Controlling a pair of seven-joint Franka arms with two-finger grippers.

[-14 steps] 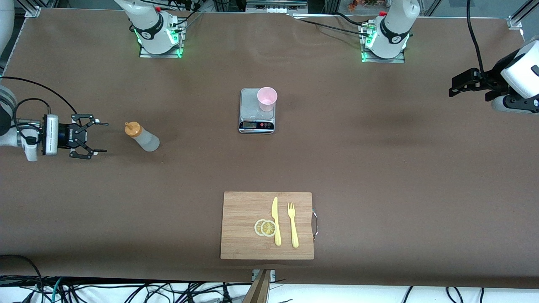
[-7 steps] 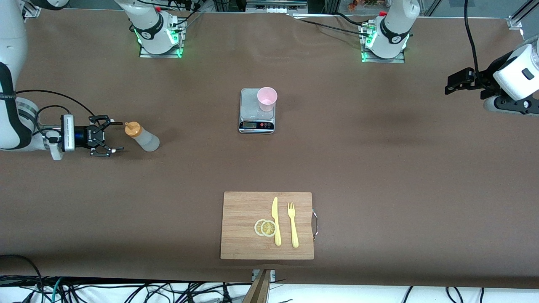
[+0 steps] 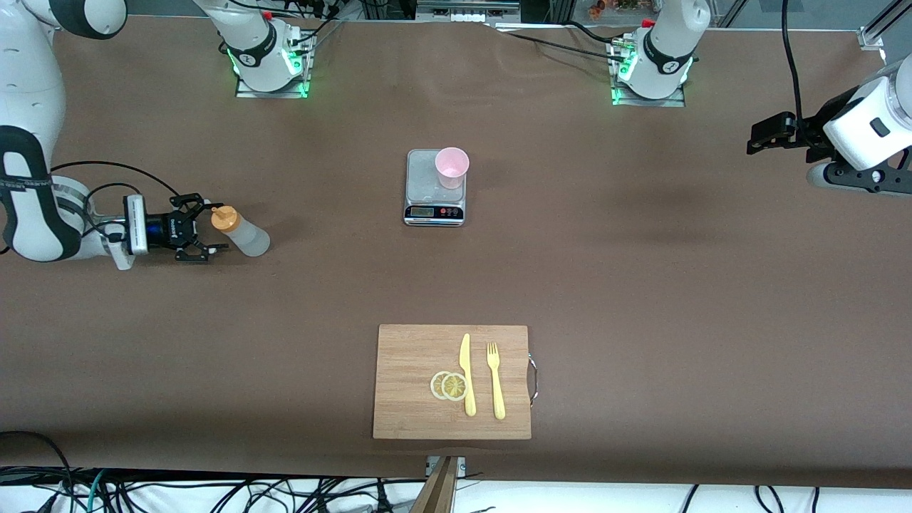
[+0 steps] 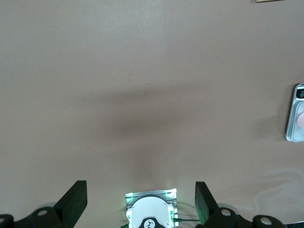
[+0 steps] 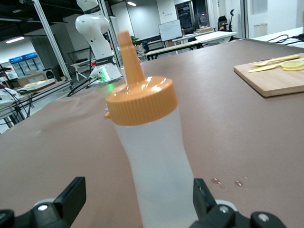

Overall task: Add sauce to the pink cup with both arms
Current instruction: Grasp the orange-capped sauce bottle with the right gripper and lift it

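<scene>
2 fingers of the right gripper (image 3: 208, 229) stand spread just short of the squeeze bottle (image 3: 241, 231), not pinching it. Pink cup (image 3: 452, 167) sits on a kitchen scale (image 3: 434, 187). Left gripper (image 3: 757, 137) waits, spread, over bare table.

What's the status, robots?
Right gripper open, jaws just short of bottle. Left gripper open, waiting over table's end. Cup on scale. Nothing in the way.

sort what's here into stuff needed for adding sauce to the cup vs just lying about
Needed:
squeeze bottle
pink cup
right end effector, open just short of the bottle
left end effector, waiting

Lying about:
scale under the cup
cutting board
knife
fork
lemon slices
</scene>
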